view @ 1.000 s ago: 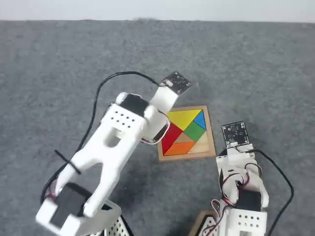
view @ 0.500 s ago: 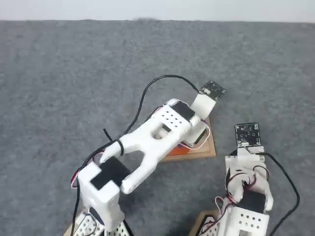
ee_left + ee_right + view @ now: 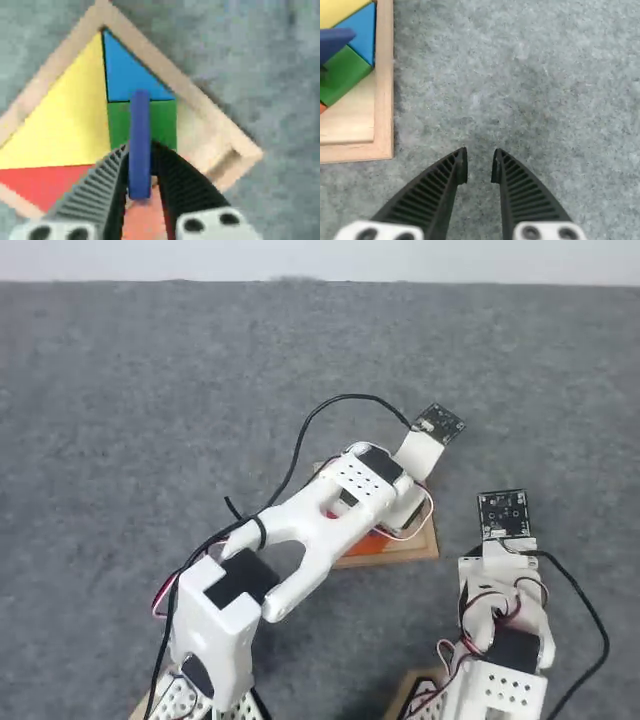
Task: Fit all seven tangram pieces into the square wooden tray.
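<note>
The square wooden tray [image 3: 210, 117] holds a yellow triangle [image 3: 65, 115], a light blue triangle [image 3: 125, 70], a green square [image 3: 162, 122], a red piece [image 3: 45, 182] and an orange piece [image 3: 142, 220]. My left gripper [image 3: 139, 146] is shut on a dark blue piece [image 3: 140, 115], held on edge just above the green square. Beside the green square a patch of bare tray floor [image 3: 195, 142] shows. In the high view the left arm [image 3: 330, 515] covers most of the tray [image 3: 425, 545]. My right gripper [image 3: 479, 165] is open by a narrow gap, over carpet beside the tray [image 3: 384, 100], holding nothing.
Grey carpet [image 3: 150, 390] covers the whole table. The right arm [image 3: 500, 620] stands at the front right, close to the tray's near corner. Both arm bases sit at the front edge.
The left arm has swung to the right and stretched out over the tray with the dark blue piece, now hiding most of it. The right arm shifted only slightly.
</note>
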Action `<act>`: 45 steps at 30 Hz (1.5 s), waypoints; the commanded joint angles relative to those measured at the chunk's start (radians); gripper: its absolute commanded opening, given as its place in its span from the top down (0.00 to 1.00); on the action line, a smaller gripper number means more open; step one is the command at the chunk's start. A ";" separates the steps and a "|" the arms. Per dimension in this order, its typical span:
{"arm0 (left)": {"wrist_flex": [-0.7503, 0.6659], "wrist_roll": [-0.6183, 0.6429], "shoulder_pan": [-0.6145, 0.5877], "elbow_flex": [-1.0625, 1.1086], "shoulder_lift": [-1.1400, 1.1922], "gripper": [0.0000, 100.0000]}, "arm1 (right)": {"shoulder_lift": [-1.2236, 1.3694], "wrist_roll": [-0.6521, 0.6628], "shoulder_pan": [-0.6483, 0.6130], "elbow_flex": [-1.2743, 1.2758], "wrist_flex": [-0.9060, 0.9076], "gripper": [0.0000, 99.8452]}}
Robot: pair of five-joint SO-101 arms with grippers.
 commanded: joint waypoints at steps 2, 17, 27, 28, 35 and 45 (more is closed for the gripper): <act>-0.012 -0.035 0.003 -0.041 0.002 0.91 | -0.015 -0.009 0.013 0.014 0.004 0.91; 0.163 -0.037 0.075 -0.148 -0.009 0.88 | -0.015 -0.009 0.012 0.014 0.001 0.91; 0.196 -0.037 0.120 -0.163 -0.011 0.88 | -0.015 -0.009 0.012 0.014 0.001 0.91; 0.210 -0.037 0.120 -0.173 -0.011 0.88 | -0.015 -0.009 0.012 0.014 0.001 0.91; 0.302 -0.038 0.118 -0.259 -0.011 0.88 | -0.015 -0.009 0.012 0.014 0.001 0.91; 0.367 -0.066 -0.091 -0.289 -0.204 0.88 | -0.008 -0.009 0.012 0.014 -0.008 0.91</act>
